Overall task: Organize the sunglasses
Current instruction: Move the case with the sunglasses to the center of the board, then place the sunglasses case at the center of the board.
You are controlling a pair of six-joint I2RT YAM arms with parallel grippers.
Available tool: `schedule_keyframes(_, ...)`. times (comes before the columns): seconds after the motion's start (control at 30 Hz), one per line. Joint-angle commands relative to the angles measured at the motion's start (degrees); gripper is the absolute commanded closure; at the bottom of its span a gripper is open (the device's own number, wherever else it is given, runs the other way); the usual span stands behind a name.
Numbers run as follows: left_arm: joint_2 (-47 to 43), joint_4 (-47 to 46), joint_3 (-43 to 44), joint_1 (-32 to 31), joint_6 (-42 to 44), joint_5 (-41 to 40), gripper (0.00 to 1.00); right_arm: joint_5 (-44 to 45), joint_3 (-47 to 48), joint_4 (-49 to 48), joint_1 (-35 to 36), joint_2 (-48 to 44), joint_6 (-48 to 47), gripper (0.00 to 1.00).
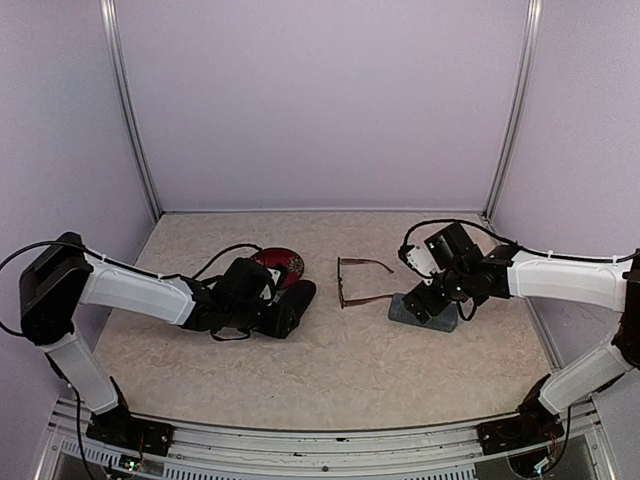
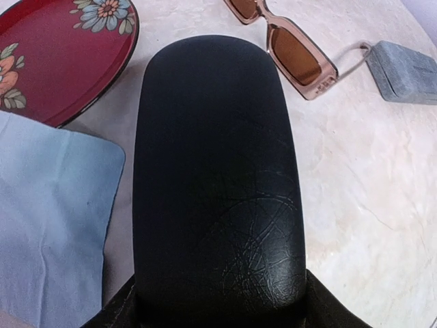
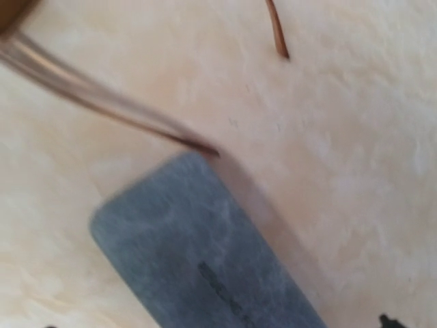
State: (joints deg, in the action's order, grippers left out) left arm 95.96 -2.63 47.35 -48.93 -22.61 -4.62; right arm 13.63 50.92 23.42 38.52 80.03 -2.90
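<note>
Left of the reddish-brown sunglasses [image 2: 293, 56], a black case [image 2: 218, 171] is gripped by the left gripper [image 1: 272, 311]; the right gripper [image 1: 432, 298] is spread wide.

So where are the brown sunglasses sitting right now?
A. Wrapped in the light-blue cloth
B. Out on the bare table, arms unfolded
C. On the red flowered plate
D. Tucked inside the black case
B: the reddish-brown sunglasses lie unfolded on the table, between the black case and the grey-blue case, and in neither of them.
</note>
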Motion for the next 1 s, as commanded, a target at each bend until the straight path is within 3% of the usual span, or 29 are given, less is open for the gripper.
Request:
schedule_keyframes(0.0, -6.3, -3.11, -5.19, -1.14, 0.29, 4.06, 0.62, -4.69, -1.26, -4.12, 0.48, -2.63, 1.35, 0.0)
schedule_keyframes(0.23, -10.72, -4.71, -10.08, -3.49, -0.67, 9.49, 0.61, -6.88, -2.55, -8.04, 0.5, -4.47, 3.72, 0.0)
schedule_keyframes(0.43, -9.09, -6.32, -11.39, -3.92, -1.59, 11.86, 0.61, -7.43, -2.76, -8.95, 0.5, -4.45, 4.63, 0.0)
schedule_keyframes(0.73, -0.34, -1.97, -4.32, -9.91, -3.82, -1.45, 0.6, -7.12, -3.64, -9.7, 0.5, -3.1, 4.35, 0.0)
schedule_keyframes(0.97, 4.34, 1.08, -0.06, -13.81, -7.11, -6.93, 0.45, -8.03, -4.77, -9.95, 0.5, -2.51, 4.98, 0.0)
